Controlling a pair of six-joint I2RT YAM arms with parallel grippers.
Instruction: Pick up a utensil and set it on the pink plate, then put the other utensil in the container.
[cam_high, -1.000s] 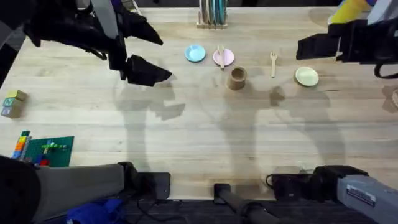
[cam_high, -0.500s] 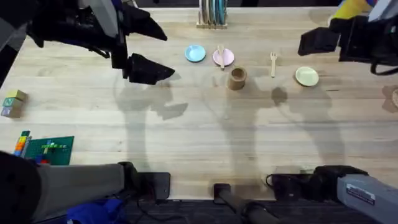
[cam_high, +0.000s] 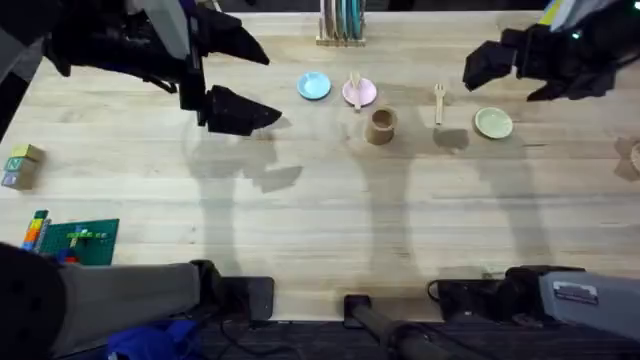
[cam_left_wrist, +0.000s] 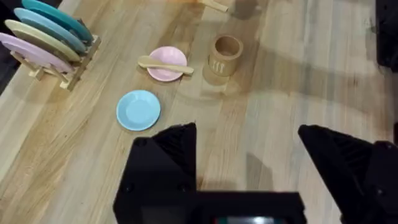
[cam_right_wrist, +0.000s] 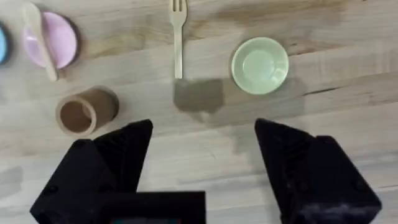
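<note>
Overhead, both sets of jaws stood apart and held nothing. The left gripper (cam_high: 240, 112) hung above the counter (cam_high: 320, 220) well to the left of the container (cam_high: 381, 126); the right gripper (cam_high: 487, 62) hung above the counter's far side, to the container's right, between the fork and the pale green plate (cam_high: 493, 123).

From the left wrist the black fingers (cam_left_wrist: 163, 162) spread wide, with bare wood between them. The right wrist showed its own fingers (cam_right_wrist: 112, 162) as wide — the fork (cam_right_wrist: 178, 34) lay beyond the gap, tines pointing away.

The container stood upright on the counter, open top showing, with no utensil in it as seen from the right wrist. Just beyond it to the left sat the pink plate (cam_high: 366, 95), and the spoon (cam_high: 355, 85) lay across that plate, its handle reaching past the rim. The fork lay flat to the container's right, apart from it. A light blue plate (cam_high: 313, 86) sat left of the pink one, and a rack of upright plates (cam_high: 341, 22) stood farther back.
</note>
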